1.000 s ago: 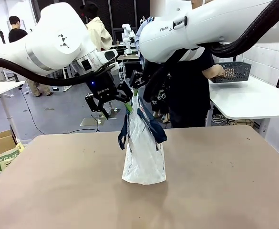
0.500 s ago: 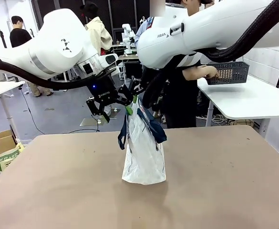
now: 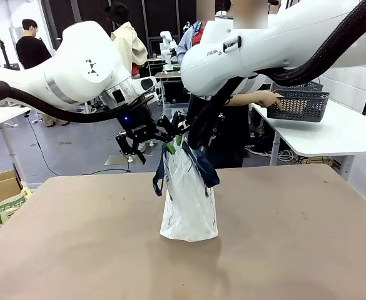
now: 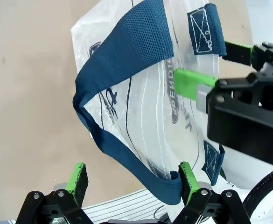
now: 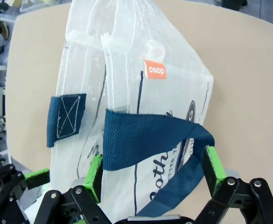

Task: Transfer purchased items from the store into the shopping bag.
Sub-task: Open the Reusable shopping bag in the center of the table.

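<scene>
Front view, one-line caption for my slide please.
Left gripper and right gripper, both open, flank the top of the shopping bag; behind, a hand reaches for a basket.

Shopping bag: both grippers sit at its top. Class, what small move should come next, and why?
Probably close the left gripper and right gripper on the shopping bag: both stand open with a blue handle between their fingers, and the person's hand is in the basket.

A translucent white shopping bag (image 5: 127, 60) with a small orange tag (image 5: 154, 69) stands on a tan table (image 5: 248, 70). Its navy strap handle (image 5: 145, 137) loops between the right claw's (image 5: 154, 170) green-padded fingers, which are spread wide.
</scene>
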You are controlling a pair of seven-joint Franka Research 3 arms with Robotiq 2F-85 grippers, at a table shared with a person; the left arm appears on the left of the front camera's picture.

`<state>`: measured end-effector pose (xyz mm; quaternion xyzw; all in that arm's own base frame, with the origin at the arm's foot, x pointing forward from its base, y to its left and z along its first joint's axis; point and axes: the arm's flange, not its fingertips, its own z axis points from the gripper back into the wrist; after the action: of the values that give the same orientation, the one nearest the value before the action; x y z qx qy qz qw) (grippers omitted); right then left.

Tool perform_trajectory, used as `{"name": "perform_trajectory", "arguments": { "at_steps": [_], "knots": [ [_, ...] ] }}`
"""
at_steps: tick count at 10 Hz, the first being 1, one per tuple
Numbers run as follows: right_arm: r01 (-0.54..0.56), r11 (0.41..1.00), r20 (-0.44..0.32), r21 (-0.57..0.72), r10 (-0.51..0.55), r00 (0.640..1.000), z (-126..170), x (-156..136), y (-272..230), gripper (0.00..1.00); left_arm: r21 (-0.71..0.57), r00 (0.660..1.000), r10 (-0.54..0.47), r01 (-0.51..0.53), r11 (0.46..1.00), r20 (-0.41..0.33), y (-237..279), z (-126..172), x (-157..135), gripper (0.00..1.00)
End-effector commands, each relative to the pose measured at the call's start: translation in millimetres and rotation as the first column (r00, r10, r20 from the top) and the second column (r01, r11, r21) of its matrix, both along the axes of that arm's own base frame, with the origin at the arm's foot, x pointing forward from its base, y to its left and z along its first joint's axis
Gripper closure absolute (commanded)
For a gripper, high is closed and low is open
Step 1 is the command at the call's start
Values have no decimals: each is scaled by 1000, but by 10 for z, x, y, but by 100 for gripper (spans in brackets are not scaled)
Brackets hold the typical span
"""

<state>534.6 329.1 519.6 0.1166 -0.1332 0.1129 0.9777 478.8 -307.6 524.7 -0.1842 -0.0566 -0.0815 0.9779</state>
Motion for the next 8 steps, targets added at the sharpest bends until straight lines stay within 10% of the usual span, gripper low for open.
{"name": "perform_trajectory", "arguments": {
  "at_steps": [1,6,8],
  "knots": [
    [-15,1000,-24,23,16,1000,-5,-73,-87,0,-3,1000,11,-11,1000,23,13,-6,108,0],
    [0,1000,-5,3,0,1000,13,-11,-5,0,-4,1000,11,-11,1000,7,13,-39,67,0],
    [15,999,-48,47,-13,999,7,-15,8,35,-4,999,4,-4,1000,38,30,-55,94,38]
  ]
}}
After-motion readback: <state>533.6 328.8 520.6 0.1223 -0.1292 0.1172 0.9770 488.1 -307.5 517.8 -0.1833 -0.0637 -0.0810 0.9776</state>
